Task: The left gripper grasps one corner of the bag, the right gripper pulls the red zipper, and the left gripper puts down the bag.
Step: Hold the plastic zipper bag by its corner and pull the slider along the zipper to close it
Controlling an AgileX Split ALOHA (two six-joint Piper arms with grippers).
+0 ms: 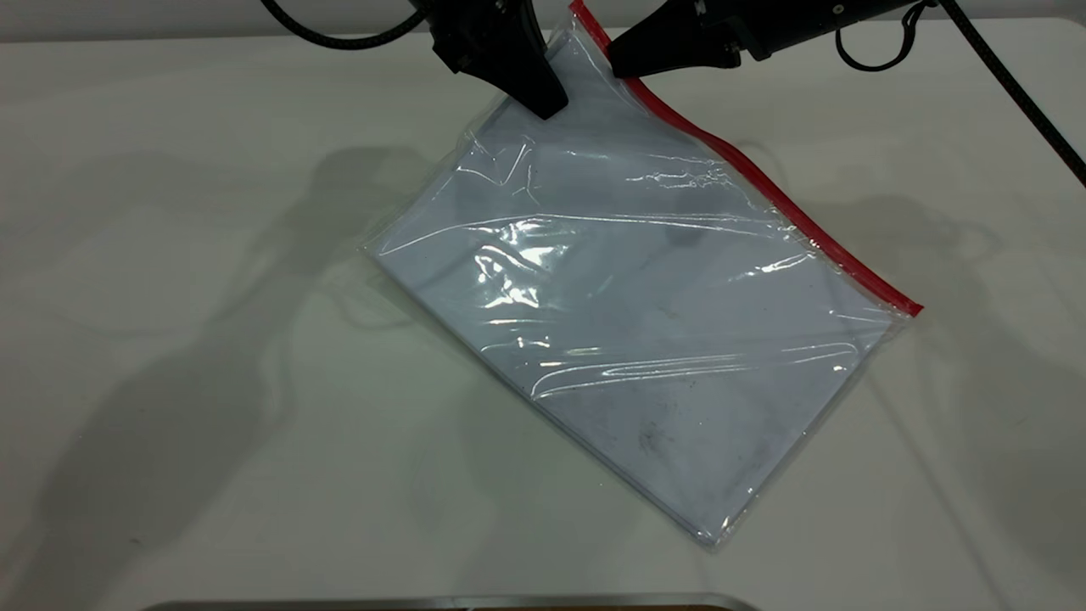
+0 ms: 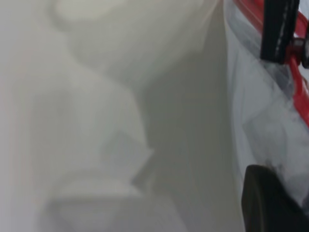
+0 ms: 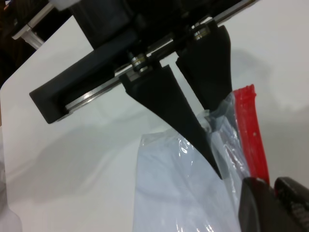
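One bag point(image 1: 645, 297), clear plastic w/ pale smudged sheets inside, lies diagonally across the centre of the white desk point(image 1: 170, 339); its far end is lifted off the surface, near end resting flat. One red zipper point(image 1: 764, 182) runs along the bag's right long edge, from the far raised corner to the right corner.

Two grippers, both at the far edge. Left gripper point(image 1: 543, 98): jaws closed to a narrow pinch on the bag's plastic at the far corner, just left of the zipper's far end. In the right wrist view the two wedge jaws point(image 3: 203, 125) converge onto bunched plastic beside the red strip's end point(image 3: 248, 130).

Right gripper point(image 1: 619, 64): tip against the red zipper, just right of the left gripper. Jaws appear closed on the red strip; in the left wrist view one black finger point(image 2: 279, 29) sits over the red strip point(image 2: 297, 72). Slider tab not clearly distinguishable.

One metal edge point(image 1: 441, 603) shows at the near border.
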